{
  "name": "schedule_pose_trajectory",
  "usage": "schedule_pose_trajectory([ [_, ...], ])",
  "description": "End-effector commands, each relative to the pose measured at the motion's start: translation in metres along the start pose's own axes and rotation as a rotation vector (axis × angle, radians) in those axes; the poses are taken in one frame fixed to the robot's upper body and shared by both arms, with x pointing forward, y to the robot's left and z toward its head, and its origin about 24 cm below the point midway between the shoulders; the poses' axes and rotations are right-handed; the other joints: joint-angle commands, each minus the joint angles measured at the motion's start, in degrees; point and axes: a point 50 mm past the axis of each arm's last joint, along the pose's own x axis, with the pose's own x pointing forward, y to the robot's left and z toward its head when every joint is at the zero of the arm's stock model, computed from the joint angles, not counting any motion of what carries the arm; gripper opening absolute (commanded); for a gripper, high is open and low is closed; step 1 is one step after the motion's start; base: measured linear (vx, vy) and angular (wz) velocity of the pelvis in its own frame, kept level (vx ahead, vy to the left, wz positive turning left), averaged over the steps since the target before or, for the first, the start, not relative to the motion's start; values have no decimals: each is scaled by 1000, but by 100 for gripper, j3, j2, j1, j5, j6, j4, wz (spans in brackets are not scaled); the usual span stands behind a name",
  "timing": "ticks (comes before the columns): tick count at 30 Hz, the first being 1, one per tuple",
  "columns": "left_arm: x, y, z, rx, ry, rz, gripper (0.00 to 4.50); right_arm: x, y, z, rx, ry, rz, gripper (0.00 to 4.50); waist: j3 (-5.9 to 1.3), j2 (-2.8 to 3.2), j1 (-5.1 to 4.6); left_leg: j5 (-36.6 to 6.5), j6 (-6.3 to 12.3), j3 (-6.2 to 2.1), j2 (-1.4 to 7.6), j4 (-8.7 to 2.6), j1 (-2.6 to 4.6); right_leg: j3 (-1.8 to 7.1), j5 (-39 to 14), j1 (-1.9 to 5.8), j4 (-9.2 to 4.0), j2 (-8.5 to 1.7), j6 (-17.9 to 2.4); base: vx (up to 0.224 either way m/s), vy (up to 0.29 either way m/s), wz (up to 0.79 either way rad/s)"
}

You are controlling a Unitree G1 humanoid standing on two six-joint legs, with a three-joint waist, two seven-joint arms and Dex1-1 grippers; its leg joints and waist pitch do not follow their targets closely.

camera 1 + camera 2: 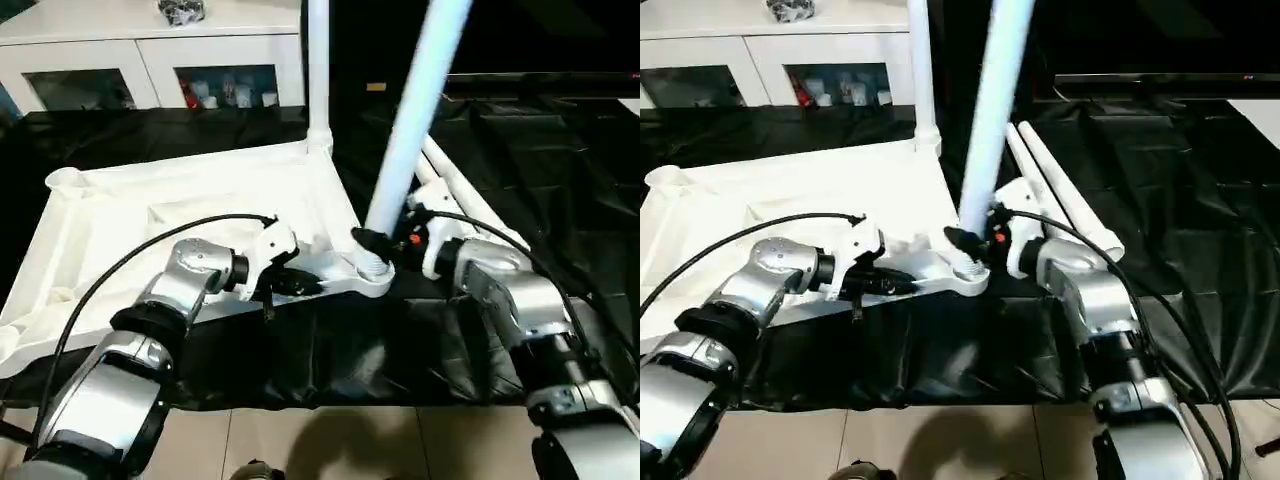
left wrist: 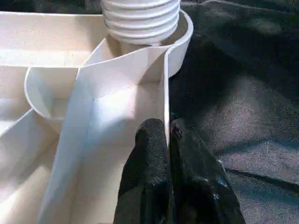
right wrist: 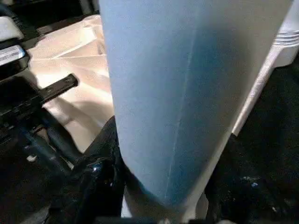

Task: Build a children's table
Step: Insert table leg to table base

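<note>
Gripping ribbed tabletop (image 1: 150, 215), threaded tubular leg (image 1: 415, 130)

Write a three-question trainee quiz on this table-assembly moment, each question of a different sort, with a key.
1. True or false: the left gripper is shut on the tabletop rim.
2. What does the right gripper hold? A) a leg B) a cable C) nothing
3. Fill in: besides the held leg, ___ leg stands upright in a far corner socket, and two spare legs lie on the black sheet.

Key: 1 true; 2 A; 3 one
</note>
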Motion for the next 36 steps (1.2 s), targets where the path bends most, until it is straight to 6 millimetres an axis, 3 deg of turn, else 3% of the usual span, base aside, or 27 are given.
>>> schedule_pose_trajectory([
  [1,-3,0,0,0,6,-29,1,1,1,-3,-12,63,30,189,-481,-23,24,-800,220,-128,233,-362,103,257,-347,349,-365,-424,-1547,0,0,0],
  [4,-3,0,-1,-3,6,-33,0,1,1,-5,-15,90,43,189,-477,-30,23,-821,218,-129,235,-366,103,259,-456,347,-375,-432,-1527,0,0,0],
  [5,-4,0,-1,-1,9,-36,0,1,1,-6,-14,106,52,189,-475,-71,22,-826,216,-122,237,-368,105,265,-496,347,-384,-431,-1514,0,0,0],
  [6,-4,-1,-2,0,13,-40,0,0,1,-7,-19,121,54,189,-472,-48,34,-821,214,-128,241,-369,103,264,-542,342,-379,-437,-1508,0,0,0],
  [18,-3,-2,-4,35,19,-25,0,-8,-2,-10,-29,176,75,189,-462,-48,37,-909,170,-133,245,-382,112,266,-741,335,-406,-433,-1434,0,0,0],
  [19,-3,-1,-3,25,10,-18,44,-9,-3,-10,-29,177,74,189,-462,-48,37,-909,170,-133,245,-382,112,266,-741,335,-406,-433,-1434,0,0,0],
  [20,-3,-1,-3,20,7,-19,55,-9,-3,-10,-29,177,74,189,-462,-57,36,-930,160,-124,240,-380,115,268,-734,331,-415,-433,-1441,0,0,0],
  [27,-6,-1,-7,20,20,-27,98,-14,-1,-12,-23,178,81,189,-474,-24,52,-925,150,-135,246,-383,117,267,-564,331,-401,-428,-1463,0,0,0],
  [30,-8,-1,-8,11,14,-45,63,-14,-1,-14,-19,182,81,189,-473,-11,64,-998,120,-133,250,-386,128,265,-570,327,-402,-433,-1490,0,0,0],
  [32,-8,-1,-8,12,20,-41,67,-14,0,-14,-19,182,83,189,-469,-12,63,-1034,106,-135,252,-390,129,266,-595,326,-406,-433,-1494,0,0,0],
  [33,-9,0,-8,11,22,-37,41,-13,0,-14,-17,181,85,189,-466,-17,62,-1067,95,-134,246,-391,128,264,-632,330,-411,-433,-1487,0,0,0],
  [36,-8,0,-8,5,22,-39,17,-12,1,-14,-15,181,90,189,-463,-23,63,-1073,84,-136,247,-396,126,267,-677,332,-413,-437,-1469,0,0,0],
])
